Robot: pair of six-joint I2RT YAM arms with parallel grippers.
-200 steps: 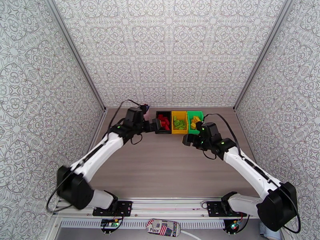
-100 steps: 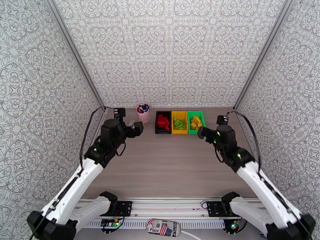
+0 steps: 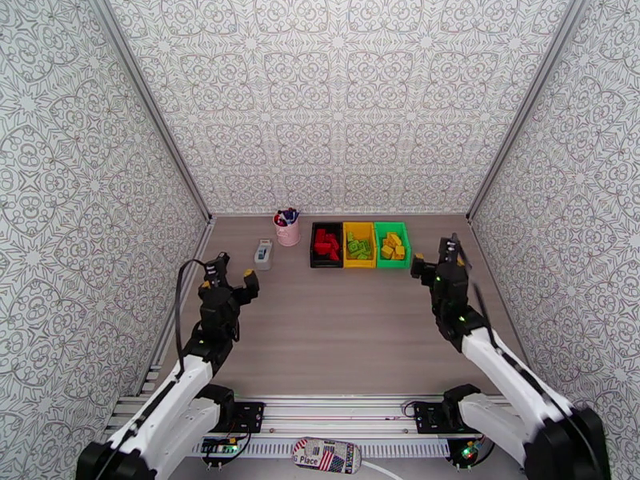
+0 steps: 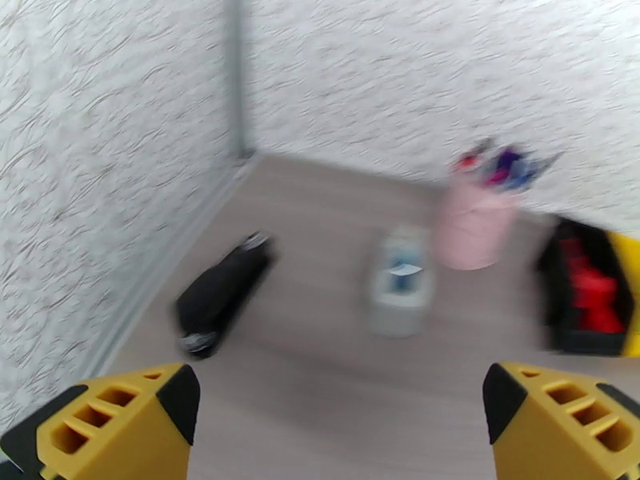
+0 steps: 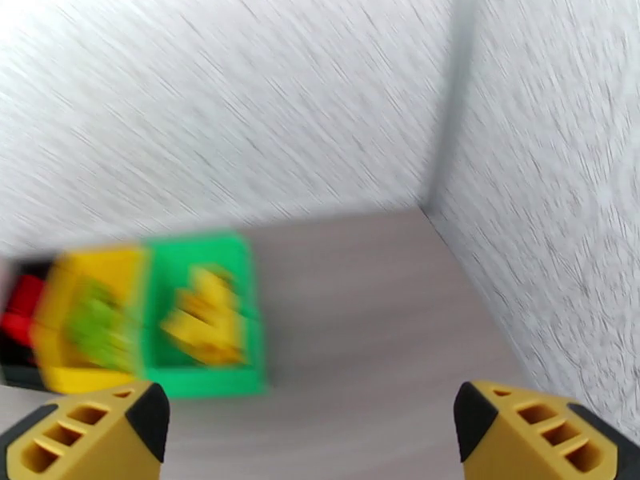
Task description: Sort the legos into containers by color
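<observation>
Three bins stand in a row at the back of the table. The black bin holds red legos, the yellow bin holds light green legos, and the green bin holds yellow legos. My left gripper hovers open and empty over the left side, well short of the bins. In its wrist view the black bin lies far right. My right gripper is open and empty, just right of the green bin, whose yellow legos look blurred.
A pink cup of pens and a small white-and-blue box sit left of the bins. A black stapler-like object lies near the left wall. Patterned walls close in the back and both sides.
Both arms have drawn back from the bins toward the near edge and outward. The left arm's retreat uncovered the pink cup and the white-and-blue box. Both wrist views are motion-blurred.
</observation>
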